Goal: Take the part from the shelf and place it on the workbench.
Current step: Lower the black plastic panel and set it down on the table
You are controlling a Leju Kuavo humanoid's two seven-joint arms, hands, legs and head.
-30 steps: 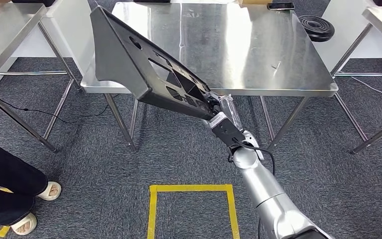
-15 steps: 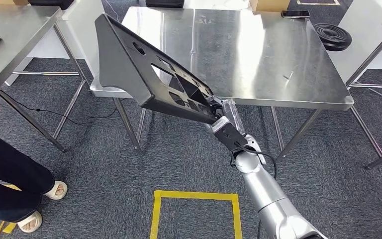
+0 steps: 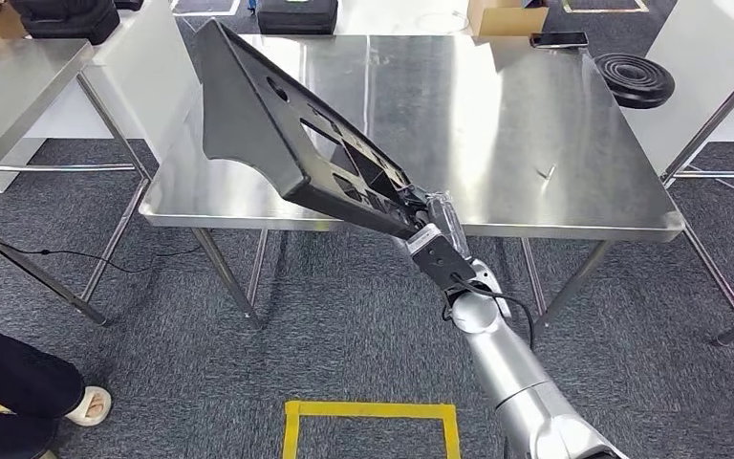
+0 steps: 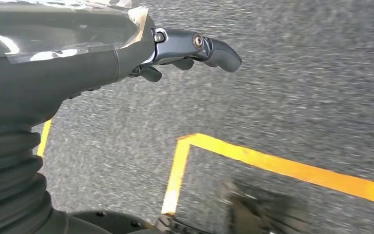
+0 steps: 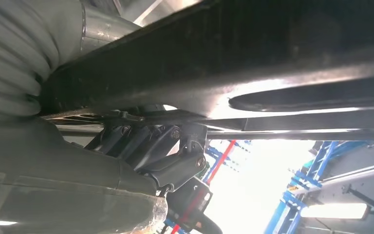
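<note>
gripping one black part [image 3: 287, 134], right robot hand [image 3: 419, 216].

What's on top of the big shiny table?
On the steel table a phone lies at the far edge and a small bit nearer. The black part, held by the right hand, hovers over the left side and hides the surface beneath.

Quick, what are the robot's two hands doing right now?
Right hand: holding one end of the big black part, raised over the near edge of the steel workbench.
Left hand: holding nothing, fingers loosely curled, hanging above the carpet.
</note>
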